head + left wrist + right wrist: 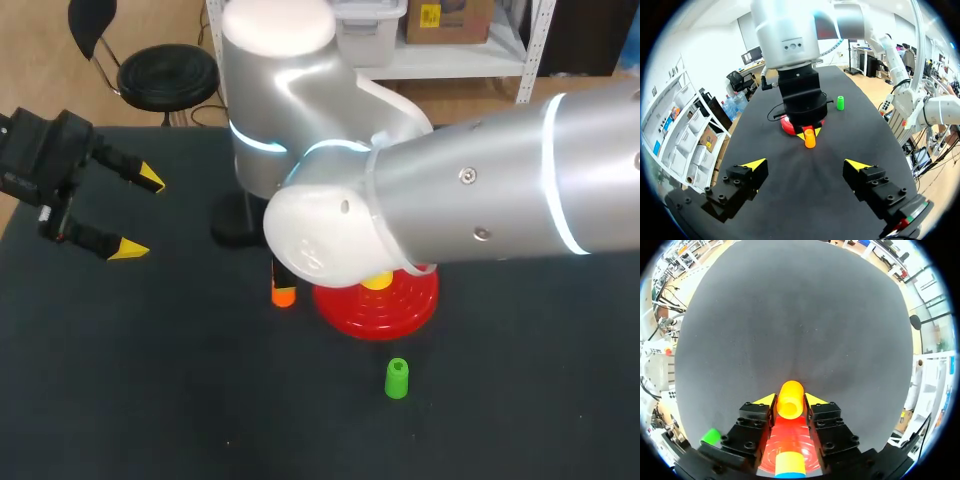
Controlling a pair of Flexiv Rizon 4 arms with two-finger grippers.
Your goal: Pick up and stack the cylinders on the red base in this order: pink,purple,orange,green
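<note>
Right gripper [790, 403] clamped on orange cylinder [810, 139], low and just beside red base [400, 306], likely ready to lift it on; green cylinder [397, 379] stands near, due last; left gripper [139, 215] spread wide, parked well apart.

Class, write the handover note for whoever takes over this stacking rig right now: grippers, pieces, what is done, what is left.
Left gripper: open, empty, over the table's left side.
Right gripper: shut on the orange cylinder, which is just above the table beside the red base.
Green cylinder: upright on the table, apart from the base, untouched.
Pink and purple: seen in no view, so their stacking is unconfirmed.
To do: orange onto the base's stack, then green.
</note>
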